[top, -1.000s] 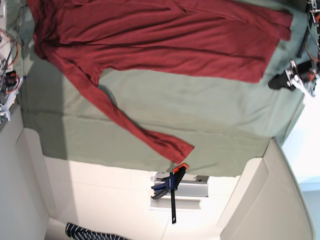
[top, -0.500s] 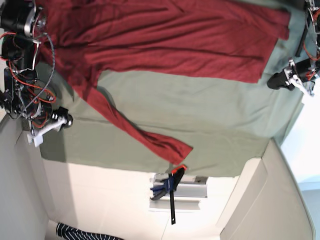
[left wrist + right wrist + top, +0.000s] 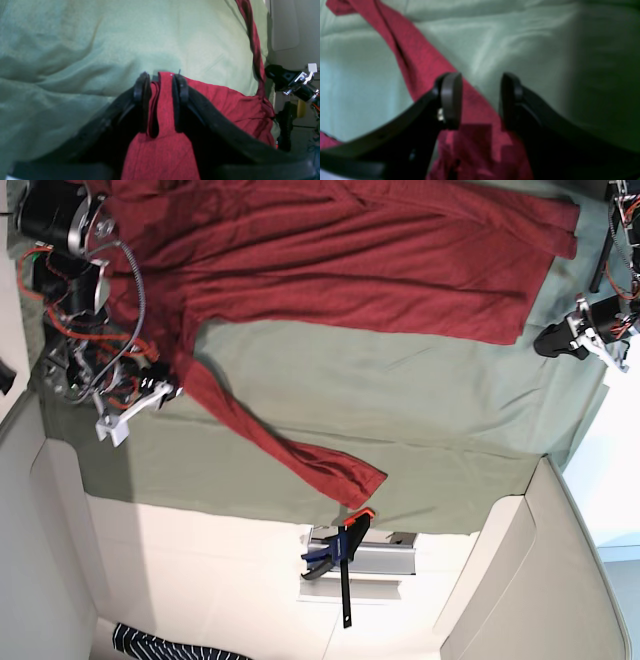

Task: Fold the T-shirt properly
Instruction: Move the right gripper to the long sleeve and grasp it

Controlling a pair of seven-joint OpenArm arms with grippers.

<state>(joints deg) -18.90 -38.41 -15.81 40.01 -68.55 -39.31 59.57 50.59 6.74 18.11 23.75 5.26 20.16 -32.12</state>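
Here the red shirt [image 3: 330, 260] lies spread across the upper part of the base view on the green desk cover [image 3: 400, 410]. Its body is wrinkled in long creases. One long sleeve [image 3: 280, 445] runs slantwise down from it towards the cover's lower edge, and its cuff ends close to a blue and black clamp [image 3: 345, 565].

The left tool [image 3: 161, 100] sits at the shirt's hem corner, at the right of the base view. Seen from the left wrist camera, its two black fingers [image 3: 142, 100] stand apart. The red cloth lies beneath the gap between them, so it does not have the hem pinched. The hem's edge ends level with the fingertips, with bare green cover beyond.

The right tool [image 3: 480, 100] is over the sleeve, near where it leaves the shirt's body, at the left of the base view. The right wrist picture is blurred, but the fingers are plainly apart with nothing gripped, and the red sleeve passes on the cover beneath the gap. Whether they touch the cloth cannot be told.
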